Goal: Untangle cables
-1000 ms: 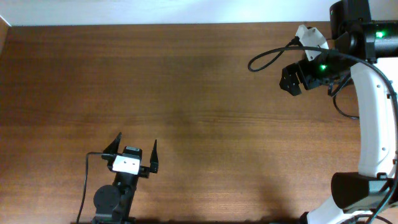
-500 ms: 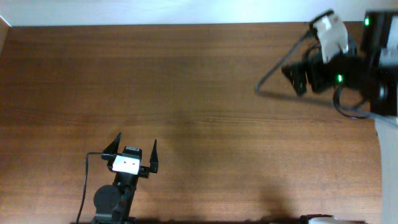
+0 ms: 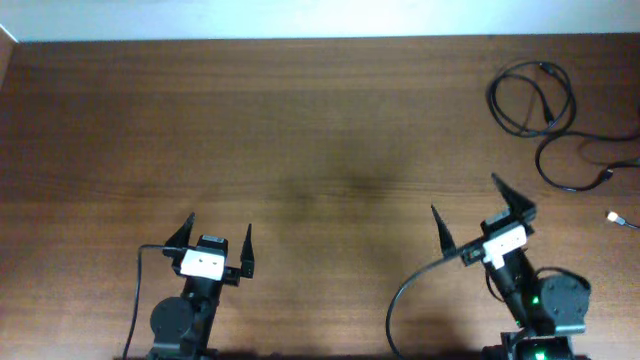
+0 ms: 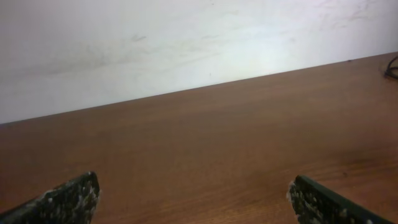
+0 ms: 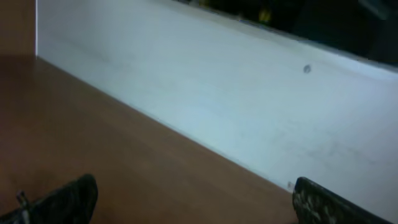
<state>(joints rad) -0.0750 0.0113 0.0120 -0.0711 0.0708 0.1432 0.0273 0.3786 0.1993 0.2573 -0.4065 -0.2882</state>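
Thin black looped cables (image 3: 548, 105) lie in the brown wooden table's (image 3: 300, 120) far right corner. Overhead, my left gripper (image 3: 219, 224) and right gripper (image 3: 463, 193) gape wide along the near edge, well apart from them. In the left wrist view, open wood runs to a white wall (image 4: 186, 43). The right wrist view shows likewise.

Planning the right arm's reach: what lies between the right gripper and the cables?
Nothing. The overhead view shows only bare table between the right gripper and the cables.
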